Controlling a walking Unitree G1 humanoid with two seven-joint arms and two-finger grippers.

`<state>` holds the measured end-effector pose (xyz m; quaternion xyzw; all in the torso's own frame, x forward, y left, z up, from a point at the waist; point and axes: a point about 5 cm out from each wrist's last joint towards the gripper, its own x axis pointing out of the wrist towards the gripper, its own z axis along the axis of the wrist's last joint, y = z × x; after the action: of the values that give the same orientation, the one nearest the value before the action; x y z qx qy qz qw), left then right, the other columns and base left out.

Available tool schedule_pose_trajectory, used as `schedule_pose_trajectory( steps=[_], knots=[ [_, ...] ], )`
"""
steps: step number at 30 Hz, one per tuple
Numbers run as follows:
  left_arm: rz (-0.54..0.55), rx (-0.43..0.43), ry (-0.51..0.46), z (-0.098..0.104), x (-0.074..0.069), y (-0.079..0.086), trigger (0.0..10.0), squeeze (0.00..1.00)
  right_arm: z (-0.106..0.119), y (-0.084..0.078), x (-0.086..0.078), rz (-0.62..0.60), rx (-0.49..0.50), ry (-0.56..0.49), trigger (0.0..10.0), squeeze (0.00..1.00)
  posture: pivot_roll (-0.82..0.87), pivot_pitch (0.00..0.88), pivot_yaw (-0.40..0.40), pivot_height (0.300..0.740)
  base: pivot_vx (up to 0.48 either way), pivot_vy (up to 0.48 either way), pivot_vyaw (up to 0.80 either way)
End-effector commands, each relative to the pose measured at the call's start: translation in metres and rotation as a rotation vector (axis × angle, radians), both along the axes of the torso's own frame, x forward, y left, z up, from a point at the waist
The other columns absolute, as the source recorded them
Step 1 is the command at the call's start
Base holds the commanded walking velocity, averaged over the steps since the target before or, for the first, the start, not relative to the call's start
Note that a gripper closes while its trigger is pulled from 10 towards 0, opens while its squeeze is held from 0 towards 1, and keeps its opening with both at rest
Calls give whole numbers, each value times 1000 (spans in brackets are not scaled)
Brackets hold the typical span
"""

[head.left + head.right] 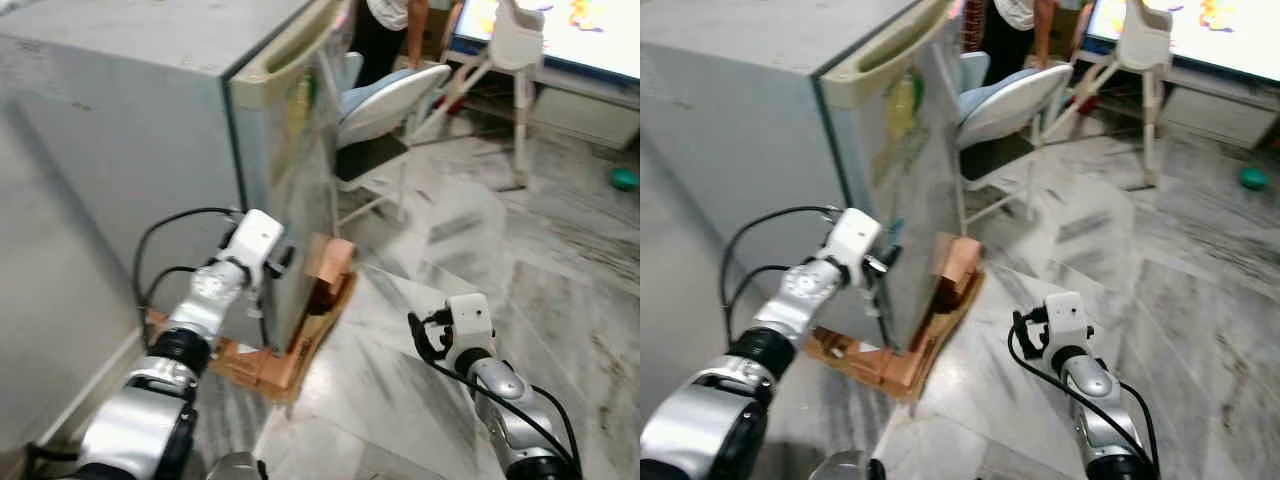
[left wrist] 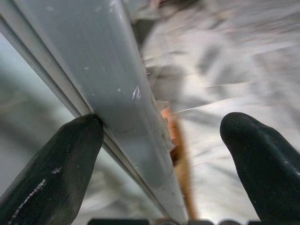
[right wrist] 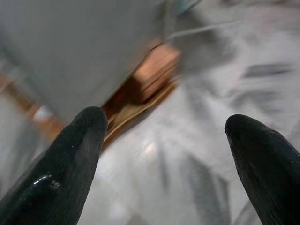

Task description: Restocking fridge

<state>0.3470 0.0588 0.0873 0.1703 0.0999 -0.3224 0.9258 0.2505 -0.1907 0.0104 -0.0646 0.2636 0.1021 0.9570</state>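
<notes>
The person at the top of the frame is cut off above the waist. The fridge is cropped by the left and top edges, its interior concealed. The marble floor and orange base are blurred. The left tool is partly hidden behind the fridge door edge.

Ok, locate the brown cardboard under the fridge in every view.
Left eye: cardboard low centre, beneath the fridge's front corner.
Right eye: low centre-left, same corner.
Left wrist: orange strip beside the door edge.
Right wrist: beneath the grey fridge body.
Shared landmark: the fridge's front corner.
</notes>
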Motion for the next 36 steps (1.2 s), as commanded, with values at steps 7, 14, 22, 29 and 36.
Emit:
schedule_pose_trajectory(
  steps=[7,14,22,29,36],
  knots=[
    [-593,-236,-307,93,-43,-128,10000,0,-10,13,-13,108,6,87,10000,0,-17,0,-48,740,0,0,0],
    [-336,-182,-263,73,-4,-73,10000,0,-12,14,-16,108,15,88,10000,0,-7,0,-34,740,0,0,0],
    [-66,-191,-208,43,2,11,10000,0,2,12,-1,90,7,6,10000,0,10,0,-34,740,0,0,0],
    [128,-222,-200,25,-15,58,10000,0,29,11,16,-7,37,-160,10000,0,-4,0,-29,740,0,0,0],
    [298,-196,-182,14,-31,97,10000,0,47,15,26,-19,27,-271,10000,0,-21,7,-23,740,0,0,0]
  ],
)
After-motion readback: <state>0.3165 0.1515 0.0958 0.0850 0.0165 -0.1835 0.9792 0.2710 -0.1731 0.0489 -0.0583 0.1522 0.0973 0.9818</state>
